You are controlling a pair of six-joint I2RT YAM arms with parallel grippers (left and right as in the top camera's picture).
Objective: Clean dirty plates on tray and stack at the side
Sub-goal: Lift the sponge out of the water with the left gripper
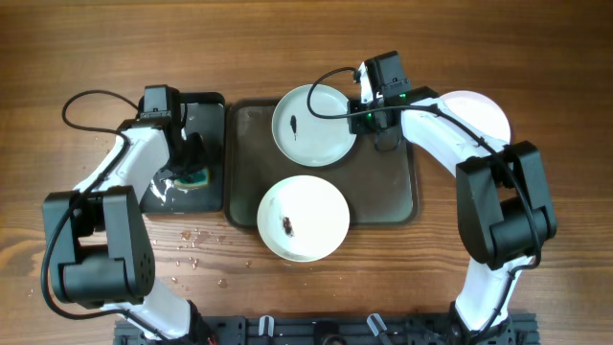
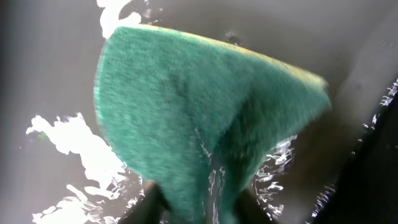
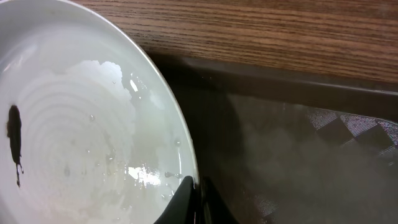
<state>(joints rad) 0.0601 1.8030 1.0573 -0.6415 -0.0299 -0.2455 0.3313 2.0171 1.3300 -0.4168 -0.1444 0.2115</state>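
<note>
- The left gripper (image 2: 199,210) pinches a green sponge (image 2: 205,118). Its fingers (image 2: 148,202) are blurred and cut off at the frame's bottom edge.
- The sponge sits over the wet black tray (image 1: 213,110).
- The right gripper (image 3: 194,202) is closed on the rim of the rear plate (image 1: 316,139), with only its fingertips in view.
- That plate lies on the grey-green tray (image 1: 388,196) and has a dark smear (image 3: 13,143) near its centre.
- The front plate (image 1: 316,203), also smeared, overhangs the tray's near edge.
- A third plate (image 1: 479,105) is largely hidden behind the right arm.
</note>
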